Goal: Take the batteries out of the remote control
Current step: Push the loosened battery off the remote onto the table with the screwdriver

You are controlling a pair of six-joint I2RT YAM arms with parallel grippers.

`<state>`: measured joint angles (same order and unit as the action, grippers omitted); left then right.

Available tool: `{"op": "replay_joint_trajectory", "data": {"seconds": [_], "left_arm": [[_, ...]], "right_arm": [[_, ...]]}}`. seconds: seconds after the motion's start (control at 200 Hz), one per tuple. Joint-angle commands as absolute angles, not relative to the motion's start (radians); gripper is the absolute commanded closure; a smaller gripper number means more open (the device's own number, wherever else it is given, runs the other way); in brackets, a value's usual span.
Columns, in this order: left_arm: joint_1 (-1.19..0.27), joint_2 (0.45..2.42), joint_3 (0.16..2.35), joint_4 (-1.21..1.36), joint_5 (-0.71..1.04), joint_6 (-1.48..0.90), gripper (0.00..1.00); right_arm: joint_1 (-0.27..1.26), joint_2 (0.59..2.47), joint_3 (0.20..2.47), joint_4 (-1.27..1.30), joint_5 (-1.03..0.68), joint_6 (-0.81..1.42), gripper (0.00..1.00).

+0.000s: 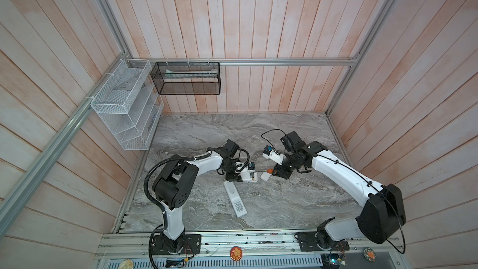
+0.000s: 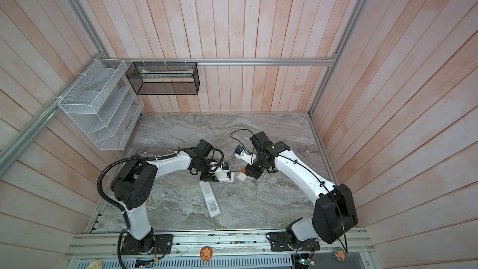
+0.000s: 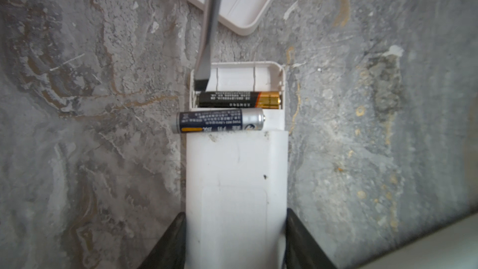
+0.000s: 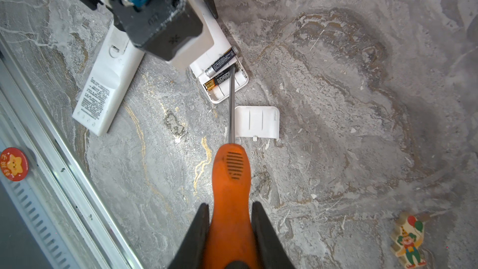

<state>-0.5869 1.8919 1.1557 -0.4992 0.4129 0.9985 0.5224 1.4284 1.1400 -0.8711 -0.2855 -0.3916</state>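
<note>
My left gripper (image 3: pixel 235 214) is shut on a white remote control (image 3: pixel 236 177) lying on the marble table, its battery bay uncovered. One black-and-gold battery (image 3: pixel 232 99) sits in the bay. A blue-and-silver battery (image 3: pixel 219 124) lies loose across the remote's back, just outside the bay. My right gripper (image 4: pixel 230 205) is shut on an orange-handled screwdriver (image 4: pixel 230 177). Its flat blade tip (image 3: pixel 201 84) rests in the bay's empty slot beside the black battery. In both top views the two grippers (image 1: pixel 234 177) (image 1: pixel 278 173) face each other mid-table.
The loose white cover plate (image 4: pixel 257 121) lies beside the screwdriver shaft. A second, longer white remote (image 1: pixel 235 199) lies nearer the front. A clown figure (image 4: pixel 408 239) stands off to one side. A white wire basket (image 1: pixel 124 104) and a black mesh basket (image 1: pixel 186 78) hang on the walls.
</note>
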Motion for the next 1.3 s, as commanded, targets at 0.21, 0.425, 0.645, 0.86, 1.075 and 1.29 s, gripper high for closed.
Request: {"op": "replay_joint_trajectory", "data": {"seconds": [0.21, 0.425, 0.645, 0.86, 1.075, 1.29], "left_arm": [[-0.581, 1.922, 1.175, -0.597, 0.488, 0.989, 0.73], [-0.577, 1.922, 1.176, -0.599, 0.495, 0.989, 0.73], [-0.574, 1.934, 1.190, -0.611, 0.503, 0.987, 0.74], [-0.574, 1.936, 1.188, -0.608, 0.498, 0.987, 0.74], [-0.574, 1.933, 1.184, -0.604, 0.495, 0.988, 0.74], [-0.574, 1.939, 1.179, -0.579, 0.444, 0.978, 0.74]], "right_arm": [[0.526, 1.428, 1.129, -0.874, -0.311, -0.380, 1.00], [0.532, 1.445, 1.125, -0.875, -0.323, -0.387, 1.00], [0.558, 1.415, 1.126, -0.874, -0.354, -0.381, 1.00], [0.577, 1.412, 1.099, -0.856, -0.379, -0.364, 1.00], [0.580, 1.413, 1.088, -0.846, -0.357, -0.356, 1.00], [0.578, 1.402, 1.085, -0.850, -0.338, -0.353, 1.00]]}}
